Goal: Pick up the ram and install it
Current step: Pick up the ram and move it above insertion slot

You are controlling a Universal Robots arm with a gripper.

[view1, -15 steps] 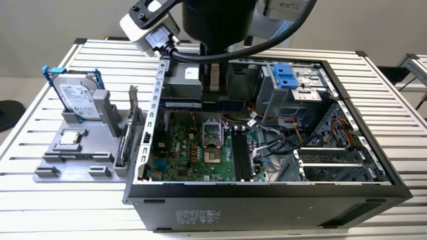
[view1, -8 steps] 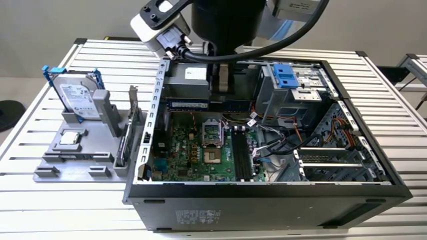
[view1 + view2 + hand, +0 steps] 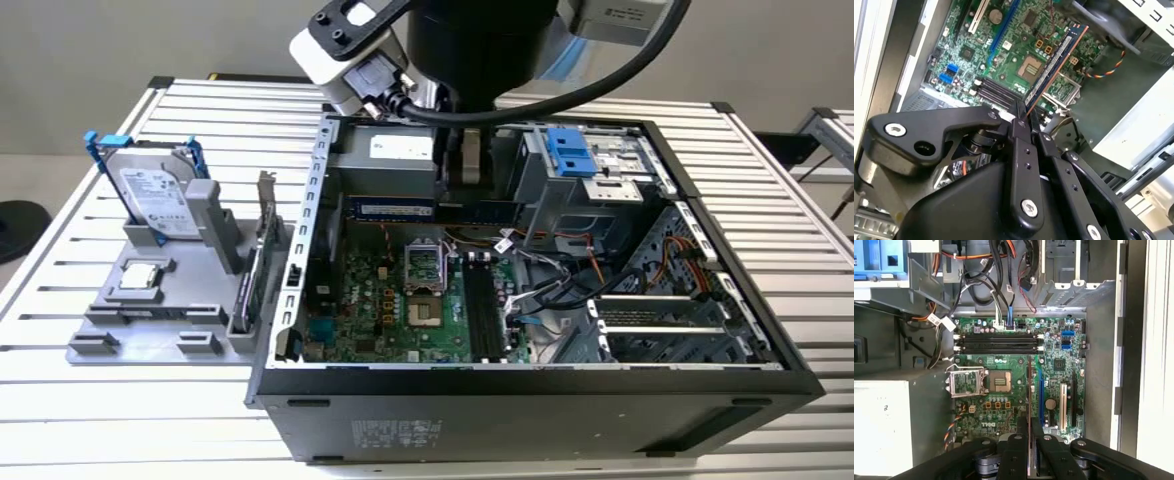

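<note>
A lab workbench is indicated by the slotted metal table (image 3: 134, 420) and opened computer case (image 3: 534, 415) (motherboard (image 3: 400, 290) exposed).

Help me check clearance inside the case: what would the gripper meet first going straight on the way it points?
Probably the motherboard near the CPU socket, reached first by the ram clamped in the gripper, though depth is unclear. The memory slots look off that line.
</note>
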